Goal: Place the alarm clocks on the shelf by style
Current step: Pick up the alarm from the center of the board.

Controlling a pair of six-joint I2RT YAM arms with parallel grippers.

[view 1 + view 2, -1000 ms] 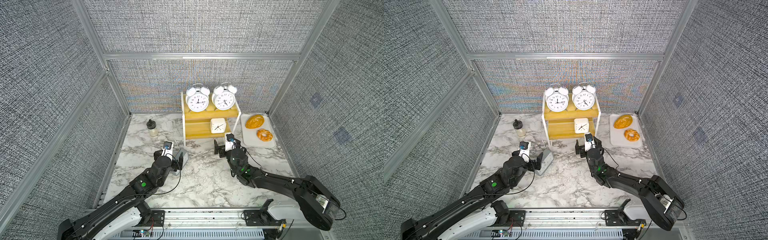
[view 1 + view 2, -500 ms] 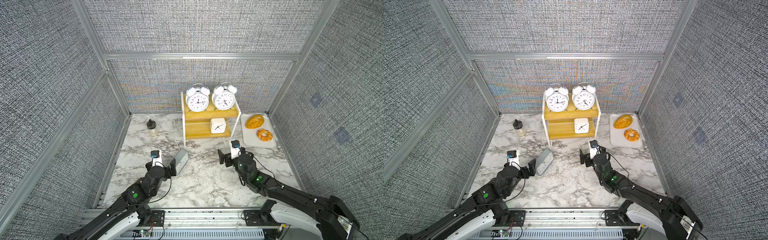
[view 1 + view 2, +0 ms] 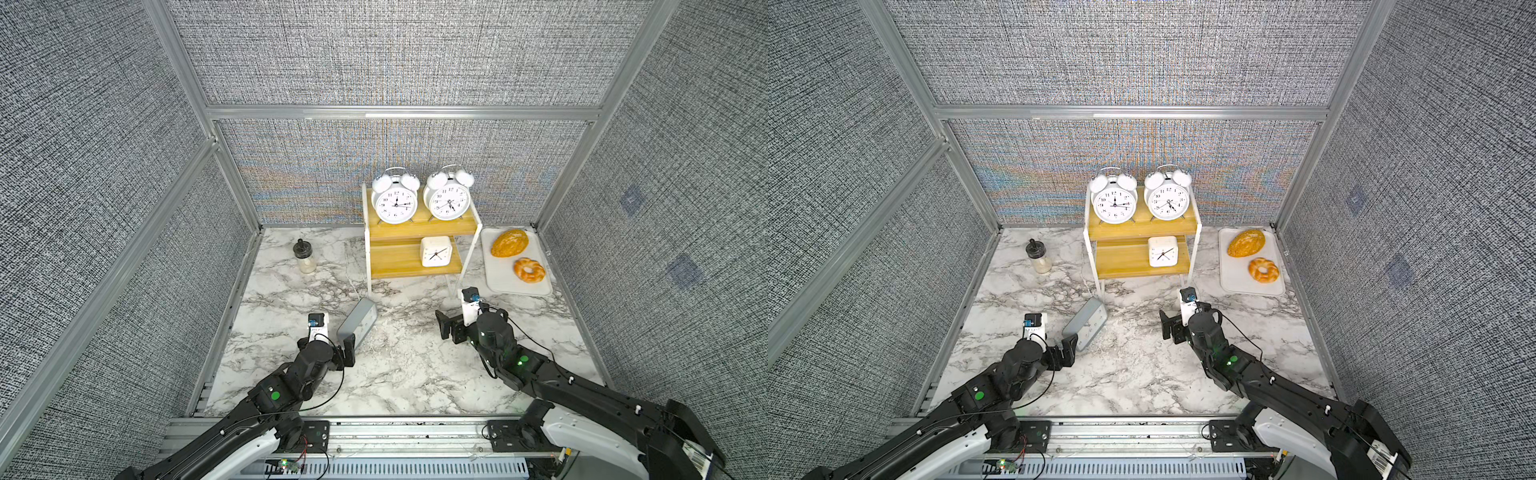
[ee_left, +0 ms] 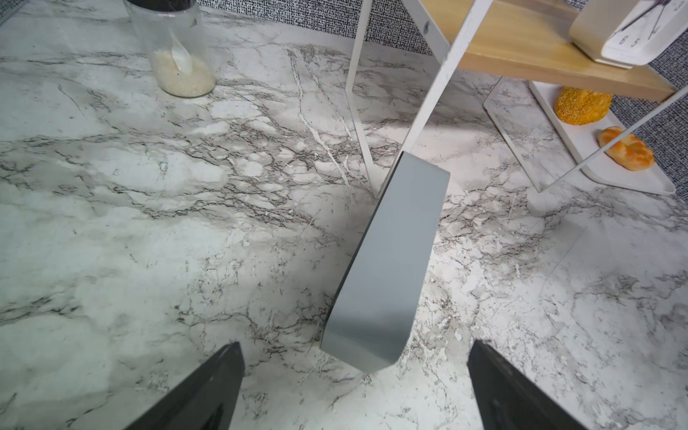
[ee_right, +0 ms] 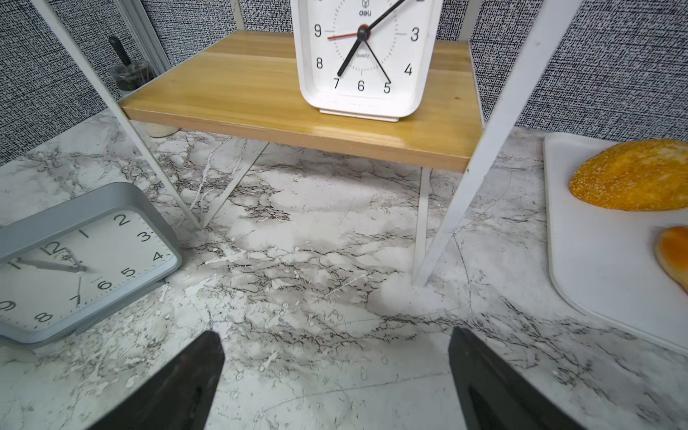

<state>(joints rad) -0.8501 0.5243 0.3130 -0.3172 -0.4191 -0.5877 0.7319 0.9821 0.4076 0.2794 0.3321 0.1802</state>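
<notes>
Two round white twin-bell alarm clocks (image 3: pixel 395 203) (image 3: pixel 449 202) stand side by side on the top board of the shelf (image 3: pixel 399 261). A small white rounded-square clock (image 3: pixel 435 251) (image 5: pixel 363 56) sits on the right of the lower board. The wide grey-blue rectangular clock (image 3: pixel 358 322) (image 4: pixel 391 260) stands on the marble by the shelf's front left leg. My left gripper (image 4: pixel 355 345) is open just short of that clock's near end, not touching it. My right gripper (image 5: pixel 335 335) is open and empty over bare marble in front of the shelf.
A glass jar with a black lid (image 3: pixel 304 262) stands left of the shelf. A white tray (image 3: pixel 500 280) with a bread loaf (image 3: pixel 509 244) and a ring-shaped roll (image 3: pixel 529 270) lies to its right. Fabric walls on metal posts close in three sides.
Both arms have drawn back toward the front edge. The left gripper has backed away from the grey-blue clock, the right one from the shelf. The clocks have stayed put.
</notes>
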